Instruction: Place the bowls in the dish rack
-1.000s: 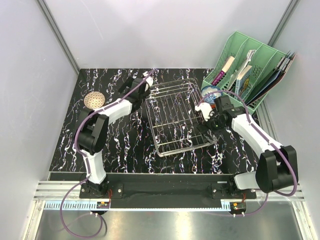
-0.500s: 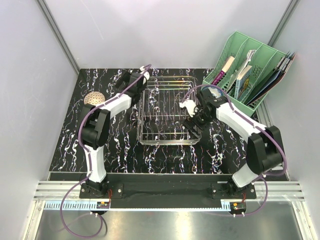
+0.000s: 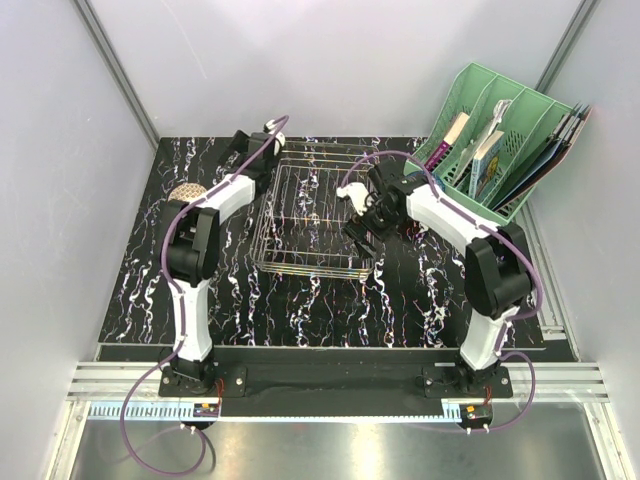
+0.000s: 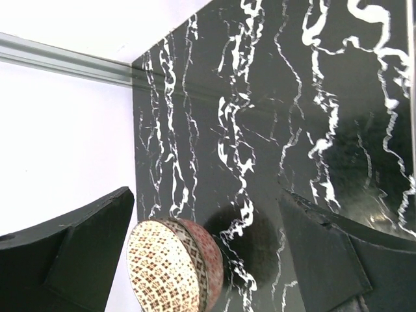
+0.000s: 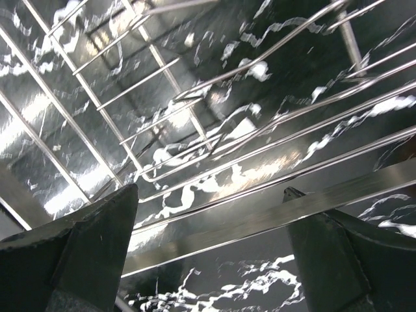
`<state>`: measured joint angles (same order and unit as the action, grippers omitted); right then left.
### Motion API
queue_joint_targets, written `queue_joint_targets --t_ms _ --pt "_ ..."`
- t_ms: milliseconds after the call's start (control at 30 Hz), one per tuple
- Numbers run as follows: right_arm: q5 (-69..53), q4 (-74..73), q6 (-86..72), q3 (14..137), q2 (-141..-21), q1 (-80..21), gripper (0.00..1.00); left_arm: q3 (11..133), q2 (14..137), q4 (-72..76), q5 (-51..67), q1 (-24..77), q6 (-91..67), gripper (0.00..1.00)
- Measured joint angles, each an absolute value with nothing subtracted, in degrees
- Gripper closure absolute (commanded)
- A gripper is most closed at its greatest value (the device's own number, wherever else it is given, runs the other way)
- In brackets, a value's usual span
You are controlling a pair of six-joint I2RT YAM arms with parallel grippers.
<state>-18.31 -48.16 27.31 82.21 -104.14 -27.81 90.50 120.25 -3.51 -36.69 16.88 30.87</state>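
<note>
right gripper (image 5: 209, 198): jaws wide apart, nothing clamped; rim bar of dish rack (image 3: 315, 215) crosses between fingers, so we judge it stands at rack's right side to steady or shift it. left gripper (image 4: 207, 208): jaws wide apart, empty, beyond rack's far-left corner, facing patterned pink-red bowl (image 4: 174, 266) near left wall (image 4: 52, 130); we read this as moving along with rack as it shifts left and back. we see no bowl in rack; other bowls not made out. green file organiser (image 3: 500, 135) far right, apart.
</note>
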Motion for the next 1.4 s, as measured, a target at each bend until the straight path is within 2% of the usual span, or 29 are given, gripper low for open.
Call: queue_joint_targets --t_ms 167,267,533,667,800,967,1400 --pt "-18.15 -47.77 26.68 86.15 -106.89 -27.81 0.0 90.48 119.94 -4.14 -37.26 15.68 30.35 0.01" --pt "-18.11 -46.72 26.85 85.86 -105.58 -27.92 0.0 85.27 115.42 -5.39 -35.81 15.4 29.28 0.01" --pt "-14.24 -43.81 27.99 85.49 -93.62 -28.73 0.0 68.31 87.66 -12.27 -27.64 18.11 25.89 0.01" --pt "-8.38 -39.46 28.45 85.95 -92.05 -28.84 0.0 62.41 75.92 -14.22 -22.46 20.51 24.8 0.01" --pt "-2.74 -35.94 28.82 87.7 -96.14 -28.45 0.0 56.88 70.11 -17.43 -16.78 22.06 24.58 0.01" --pt "0.97 -32.49 28.67 94.26 -105.3 -26.96 0.0 51.05 69.43 -21.23 -14.9 23.49 25.65 0.01" --pt "10.26 -25.32 29.43 121.86 -128.29 -22.2 0.0 47.55 66.94 -22.85 -12.56 23.53 27.11 0.01"
